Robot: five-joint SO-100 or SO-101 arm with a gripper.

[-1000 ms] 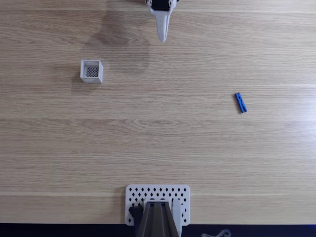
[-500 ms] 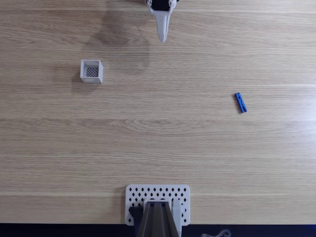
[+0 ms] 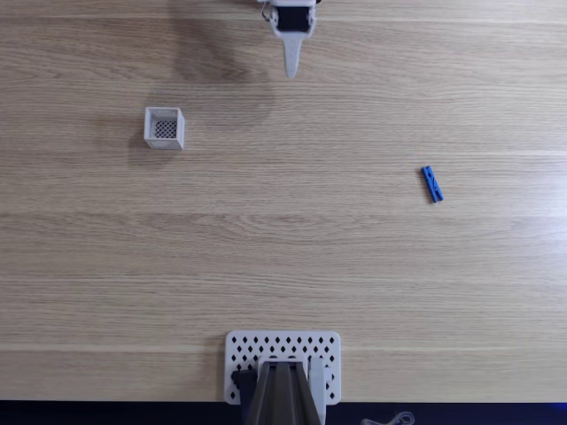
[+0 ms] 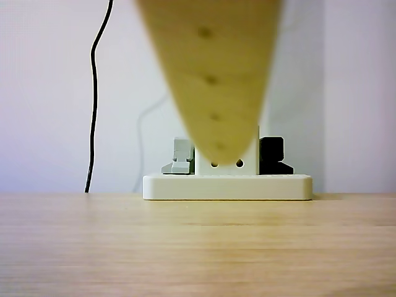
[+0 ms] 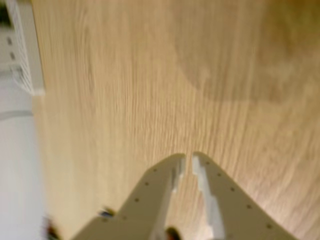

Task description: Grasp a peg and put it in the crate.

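Note:
In the fixed view the blue peg lies flat on the wooden table at the right, slightly slanted. At the left stands the small white crate, its dark mesh bottom bare. My gripper reaches in from the top edge at the centre, far from both, with its fingers together in one narrow point. In the wrist view the gripper has only a thin slit between its fingertips and holds nothing, with bare wood below. In the other view the gripper hangs blurred from the top edge.
A white perforated plate with a grey mount on it sits at the table's near edge in the fixed view. The other view has the arm's white base on the far side and a black cable on the wall.
The gripper has shifted slightly at the top edge and looks narrower, and its shadow on the table has moved up. Peg and crate have not moved.

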